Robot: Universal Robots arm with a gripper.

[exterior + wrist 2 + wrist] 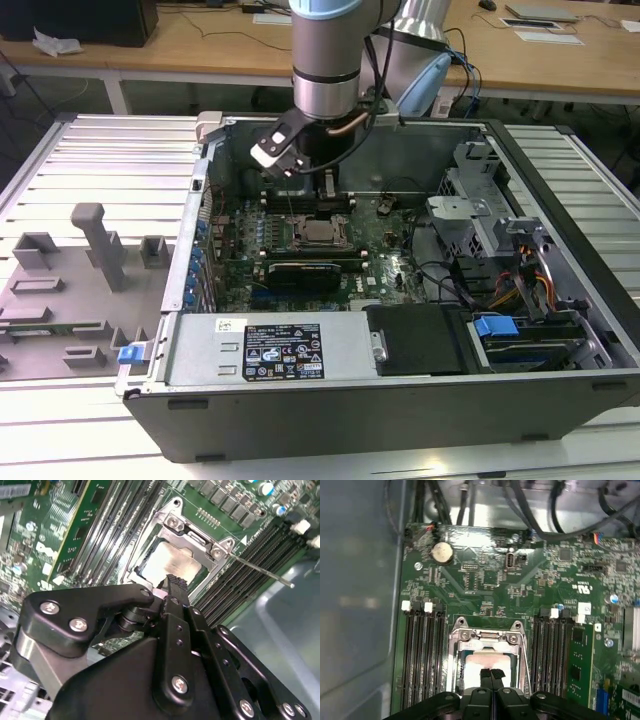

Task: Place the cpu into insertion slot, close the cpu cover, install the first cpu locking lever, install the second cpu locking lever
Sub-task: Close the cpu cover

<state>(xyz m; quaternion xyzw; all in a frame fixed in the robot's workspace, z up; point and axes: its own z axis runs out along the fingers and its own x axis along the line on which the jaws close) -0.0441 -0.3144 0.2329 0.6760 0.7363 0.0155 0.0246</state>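
While the gripper [492, 673] hangs just above the socket [454, 645] with its fingers pressed together on nothing, the chip [485, 661] already sits in that socket — the cover [490, 636] looks folded down over it. One lever [260, 570] juts free from the socket's corner, so latching seems left.

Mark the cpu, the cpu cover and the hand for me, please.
cpu [172, 564], second wrist view, middle of its pale metal top.
cpu cover [454, 662], first wrist view, a side rail of the frame.
hand [491, 674], first wrist view, between its fingertips.
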